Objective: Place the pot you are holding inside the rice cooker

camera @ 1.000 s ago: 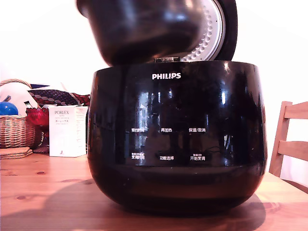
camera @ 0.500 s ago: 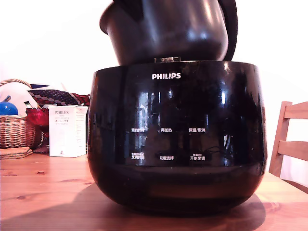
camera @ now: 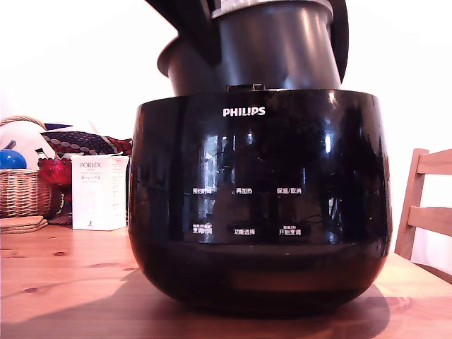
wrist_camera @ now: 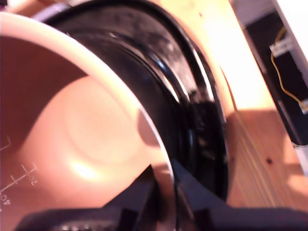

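The pot (camera: 275, 53) has its base hidden behind the rice cooker (camera: 260, 205) wall and its rim, near the hand (wrist_camera: 166, 190), cut off.

**Layout at this moment**

Rice cooker (camera: 258, 205) stands centred on the surface (camera: 63, 282), lid (camera: 341, 35) raised behind it. Pot (camera: 261, 53) sits partly down in the cooker's opening, upper part above the rim. In the wrist view, gripper (wrist_camera: 166, 185) jaws straddle the pot wall, one inside, one outside. To the exterior view's left, further back: box (camera: 99, 192), then basket (camera: 25, 191) at the edge. Chair (camera: 427, 212) stands at the exterior view's right, behind the surface.
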